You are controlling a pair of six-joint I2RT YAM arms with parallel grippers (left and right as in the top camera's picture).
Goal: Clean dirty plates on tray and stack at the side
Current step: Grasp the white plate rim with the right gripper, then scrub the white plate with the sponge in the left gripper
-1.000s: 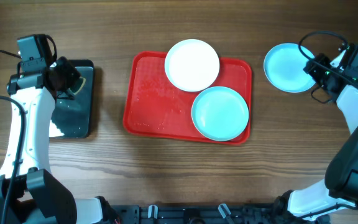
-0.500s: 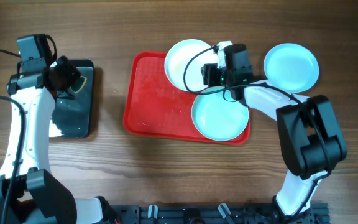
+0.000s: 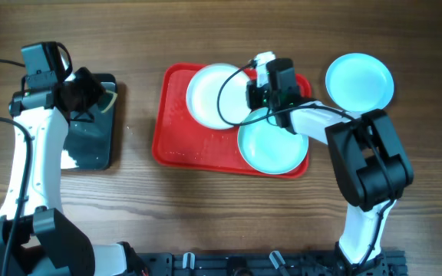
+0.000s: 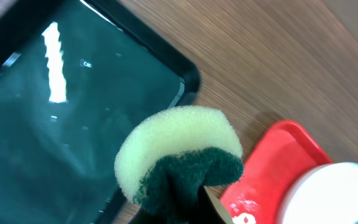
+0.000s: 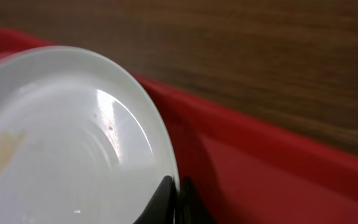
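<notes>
Overhead, we are observing the right gripper (image 3: 253, 94) clamping the white plate (image 3: 212, 96) at its right rim, by the far edge of the red tray (image 3: 176, 138). Left wrist: the left gripper (image 4: 169, 200) is pinching a sponge (image 4: 179, 146) over a corner of the black tray (image 4: 42, 118). Right wrist: the jaws are biting the plate's rim.

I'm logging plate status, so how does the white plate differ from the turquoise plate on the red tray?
The white plate is white; the turquoise plate is pale blue-green. The right gripper pinches the white plate's rim; the turquoise plate is ungripped. Both are round, similar in size, on the red tray.
</notes>
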